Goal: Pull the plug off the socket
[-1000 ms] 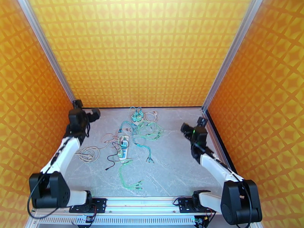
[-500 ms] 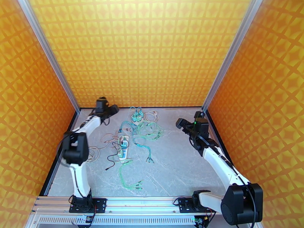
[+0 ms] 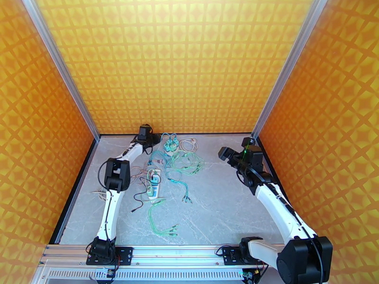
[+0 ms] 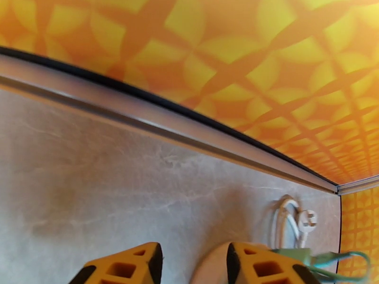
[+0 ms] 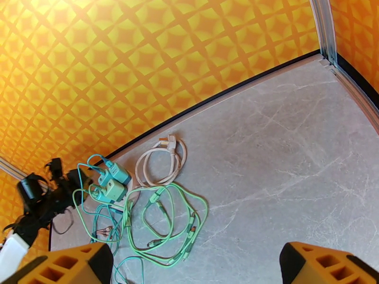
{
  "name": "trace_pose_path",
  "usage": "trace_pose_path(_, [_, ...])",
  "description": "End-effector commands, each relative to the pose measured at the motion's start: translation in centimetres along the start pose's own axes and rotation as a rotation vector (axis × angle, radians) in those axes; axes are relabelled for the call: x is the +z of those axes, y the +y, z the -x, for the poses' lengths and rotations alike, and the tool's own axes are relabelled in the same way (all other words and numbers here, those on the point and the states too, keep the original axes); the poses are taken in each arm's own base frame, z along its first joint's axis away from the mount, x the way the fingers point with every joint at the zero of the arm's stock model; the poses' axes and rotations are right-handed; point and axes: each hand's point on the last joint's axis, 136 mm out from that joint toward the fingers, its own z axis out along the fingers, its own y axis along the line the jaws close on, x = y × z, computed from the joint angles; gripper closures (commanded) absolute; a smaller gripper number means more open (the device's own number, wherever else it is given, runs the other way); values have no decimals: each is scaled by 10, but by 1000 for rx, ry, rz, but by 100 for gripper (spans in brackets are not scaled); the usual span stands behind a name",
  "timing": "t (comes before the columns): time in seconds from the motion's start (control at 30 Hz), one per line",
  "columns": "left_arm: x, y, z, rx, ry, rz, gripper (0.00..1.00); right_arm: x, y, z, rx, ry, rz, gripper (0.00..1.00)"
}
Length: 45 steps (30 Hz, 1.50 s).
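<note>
The left arm had swung away from the left edge and stretched out to the far edge of the worktop (image 3: 222, 204), while the right arm had hardly shifted.

From above, the left gripper (image 3: 144, 132) hung by the far edge, left of its middle, just beside a pair of teal chargers (image 3: 170, 145). The white power strip (image 3: 154, 183) lay left of the worktop's middle, well apart from both claws. The plug (image 3: 151, 189), which looked greenish from here though it was too small to be sure, still sat in the strip. Green cables (image 3: 184, 164) sprawled between strip and chargers, and a white coiled cable (image 3: 189, 145) lay by the far edge. The right gripper (image 3: 222, 152) hovered towards the right edge, gaping.

At the left wrist, the left gripper (image 4: 192, 252) had its orange fingers (image 4: 123, 268) partly drawn in with a gap between them, clamping nothing I could make out. Bare worktop (image 4: 94, 185) ran ahead to the far edge, with a white coiled cable (image 4: 298, 223) and a green cable (image 4: 331, 259) off to one side.

At the right wrist, the right gripper (image 5: 192, 261) stood spread wide and held nothing. Beyond it lay the green cables (image 5: 166, 223), the teal chargers (image 5: 111, 183), the white coiled cable (image 5: 163, 162) and the left arm (image 5: 35, 199) along the worktop's (image 5: 284, 147) far edge.
</note>
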Motion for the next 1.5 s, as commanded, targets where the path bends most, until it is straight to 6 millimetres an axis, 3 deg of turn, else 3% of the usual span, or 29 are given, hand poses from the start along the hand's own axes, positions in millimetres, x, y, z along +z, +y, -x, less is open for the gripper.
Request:
trace_pose_path(0.0, [7,-25,-14,17,59,-90,58,-2,12,4,-29,14,30,1])
trace_pose_path(0.37, [6,-91,-98,144,267,-235,59,9,12,-5,-28,50,43,2])
trace_pose_path(0.67, [-19,-140,-182,219,438,-260,59,13,10,-9,-20,50,43,1])
trace_pose_path(0.87, [-40,-156,-236,251,514,-242,59,13,8,-14,-31,65,38,2])
trace_pose_path(0.93, [-49,-159,-241,259,514,-224,57,13,4,-15,-43,64,23,2])
trace_pose_path(1.1, [-71,-163,-214,271,439,-179,50,13,-6,-16,-71,62,-42,1])
trace_pose_path(1.2, [-89,-171,-182,315,373,-154,47,16,-3,-19,-96,82,-48,2])
trace_pose_path(1.33, [-109,-164,-142,311,305,-102,44,22,11,-27,-155,135,-33,2])
trace_pose_path(1.47, [-131,-152,-111,295,240,-63,38,34,26,-48,-208,231,9,20])
